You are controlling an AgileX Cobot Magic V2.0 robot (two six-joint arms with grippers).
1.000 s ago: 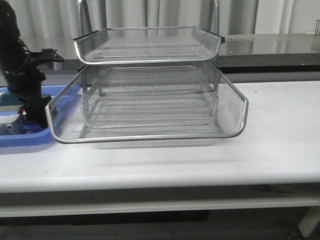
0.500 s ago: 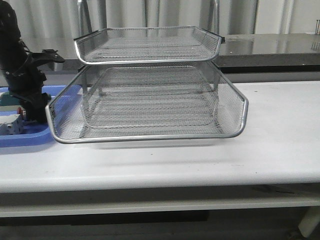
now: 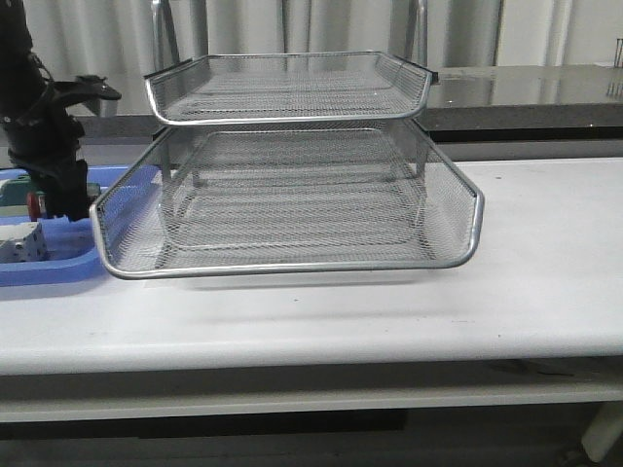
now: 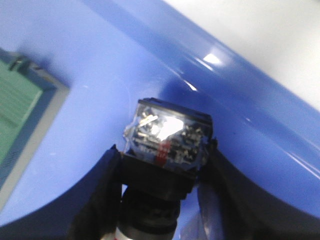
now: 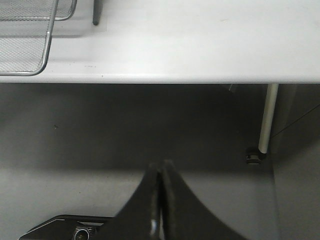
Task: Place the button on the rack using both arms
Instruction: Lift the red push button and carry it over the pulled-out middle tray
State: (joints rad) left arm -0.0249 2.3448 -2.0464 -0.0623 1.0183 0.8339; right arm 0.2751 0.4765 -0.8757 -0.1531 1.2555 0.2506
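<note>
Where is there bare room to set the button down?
Both visible rack trays are empty. Bare table lies right of and in front of the rack. Crowded: the blue tray, with parts and the left gripper holding the button.

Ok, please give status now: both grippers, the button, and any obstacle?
Left gripper shut on button, above blue tray. Right gripper shut, empty, below table level. Rack near left gripper.

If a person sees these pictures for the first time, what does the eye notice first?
First, the large silver wire-mesh rack that fills the middle of the white table. Then, at the far left, the black left hand over the flat blue plastic tray, shut on the red-headed push-button. The right hand hangs shut below the table's edge.
</note>
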